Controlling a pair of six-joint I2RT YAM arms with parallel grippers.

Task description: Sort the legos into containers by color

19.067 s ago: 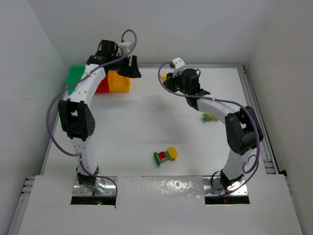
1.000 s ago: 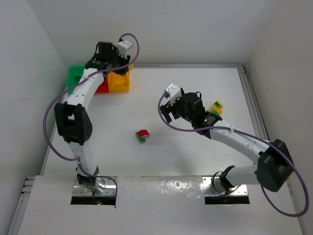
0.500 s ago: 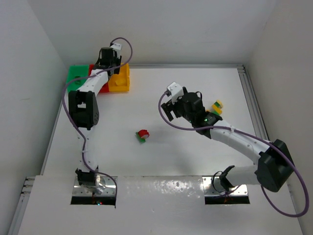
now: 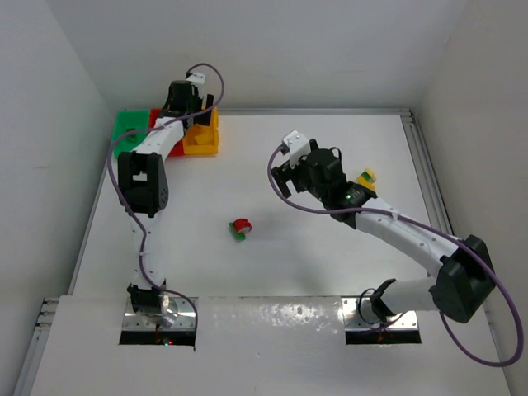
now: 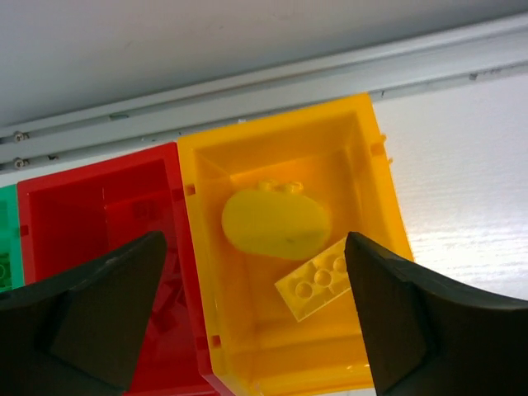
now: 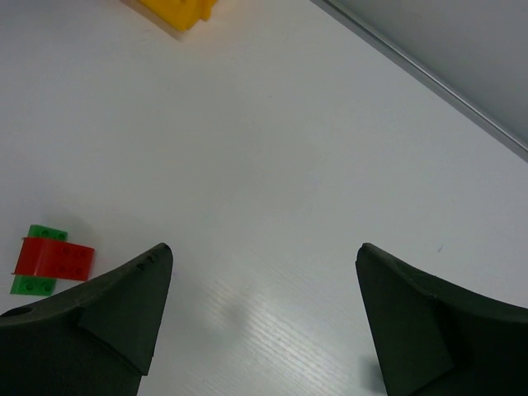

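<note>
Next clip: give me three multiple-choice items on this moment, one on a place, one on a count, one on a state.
1. The left hand is above which bin?
A) green
B) red
C) yellow

2. How many yellow pieces lie in the yellow bin?
A) none
B) two
C) five

3. The right hand is:
A) shut on a red brick
B) open and empty
C) shut on nothing

Answers:
1 C: in its wrist view its fingers frame the yellow bin.
2 B: a rounded yellow piece and a flat yellow brick lie inside.
3 B: its fingers stand wide apart over the table, with nothing between them.
</note>
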